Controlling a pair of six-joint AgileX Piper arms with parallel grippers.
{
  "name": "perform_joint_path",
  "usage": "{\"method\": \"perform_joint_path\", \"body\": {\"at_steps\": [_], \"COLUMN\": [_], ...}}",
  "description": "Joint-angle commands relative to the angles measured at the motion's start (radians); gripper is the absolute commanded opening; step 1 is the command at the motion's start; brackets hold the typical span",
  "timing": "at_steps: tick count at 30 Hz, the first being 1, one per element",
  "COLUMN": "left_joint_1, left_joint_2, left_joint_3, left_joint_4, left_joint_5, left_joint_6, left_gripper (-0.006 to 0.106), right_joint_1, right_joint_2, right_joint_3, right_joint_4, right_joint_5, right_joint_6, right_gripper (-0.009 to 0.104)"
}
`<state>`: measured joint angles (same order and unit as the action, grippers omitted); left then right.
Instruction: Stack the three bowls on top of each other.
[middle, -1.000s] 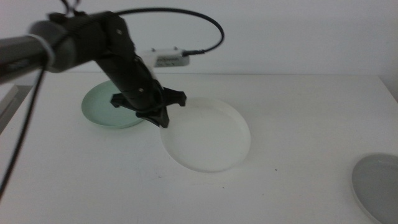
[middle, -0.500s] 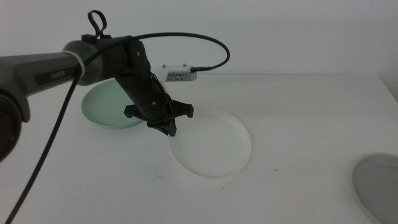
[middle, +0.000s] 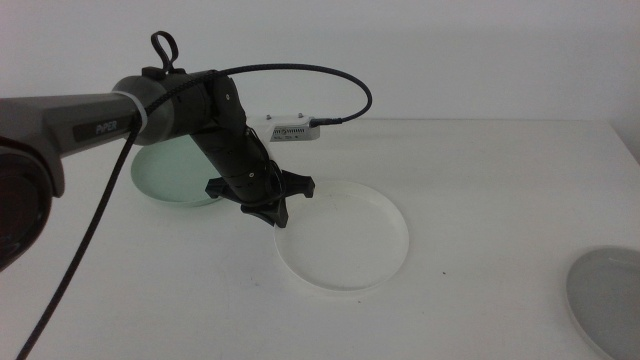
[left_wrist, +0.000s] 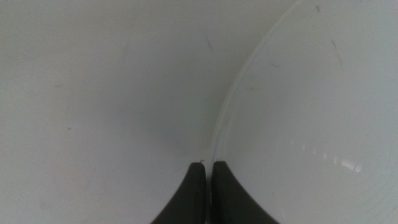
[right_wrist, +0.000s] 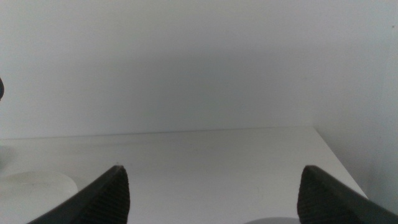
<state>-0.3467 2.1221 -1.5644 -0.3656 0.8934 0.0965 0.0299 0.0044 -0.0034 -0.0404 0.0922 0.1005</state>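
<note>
Pinching the left rim of the white bowl (middle: 342, 237) at frame centre, the left gripper (middle: 268, 212) has its jaws closed on the thin edge, which the left wrist view shows caught between the tips. Moving it cleanly likely calls for a level, slow carry so the rim does not slip. The mint green bowl (middle: 170, 175) lies upper left behind the arm, the grey bowl (middle: 605, 300) at lower right. The right gripper (right_wrist: 211, 186) waits off-table, jaws spread wide
</note>
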Motion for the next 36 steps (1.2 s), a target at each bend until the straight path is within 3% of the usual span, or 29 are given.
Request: {"method": "perform_joint_path", "body": {"at_steps": [1, 6, 10, 14, 15, 25, 29, 36], "left_joint_1": [-0.003, -0.003, -0.003, -0.001, -0.001, 0.057, 0.117, 0.251], "left_joint_2": [-0.003, -0.003, -0.017, -0.065, -0.085, -0.277, -0.310, -0.314], "left_joint_3": [-0.004, -0.004, -0.014, -0.054, -0.054, -0.054, -0.054, -0.054], "left_joint_4": [-0.008, -0.008, -0.003, 0.057, 0.059, 0.128, 0.173, 0.175], "left_joint_5": [0.002, 0.000, 0.053, 0.141, 0.146, 0.311, 0.328, 0.328], "left_joint_6": [0.008, 0.008, 0.008, 0.008, 0.008, 0.000, -0.026, -0.076], "left_gripper": [0.003, 0.023, 0.052, 0.090, 0.094, 0.094, 0.094, 0.094], "right_joint_1": [0.003, 0.003, 0.003, 0.003, 0.003, 0.003, 0.003, 0.003], "right_joint_2": [-0.004, -0.004, -0.004, -0.004, -0.004, -0.004, -0.004, -0.004], "right_joint_3": [0.003, 0.003, 0.003, 0.003, 0.003, 0.003, 0.003, 0.003], "right_joint_4": [-0.006, -0.006, -0.006, -0.006, -0.006, -0.006, -0.006, -0.006], "right_joint_5": [-0.009, -0.009, -0.009, -0.009, -0.009, -0.009, -0.009, -0.009], "right_joint_6": [-0.003, -0.003, -0.003, -0.003, -0.003, -0.003, -0.003, -0.003], "right_gripper": [0.092, 0.092, 0.092, 0.092, 0.092, 0.092, 0.092, 0.092]}}
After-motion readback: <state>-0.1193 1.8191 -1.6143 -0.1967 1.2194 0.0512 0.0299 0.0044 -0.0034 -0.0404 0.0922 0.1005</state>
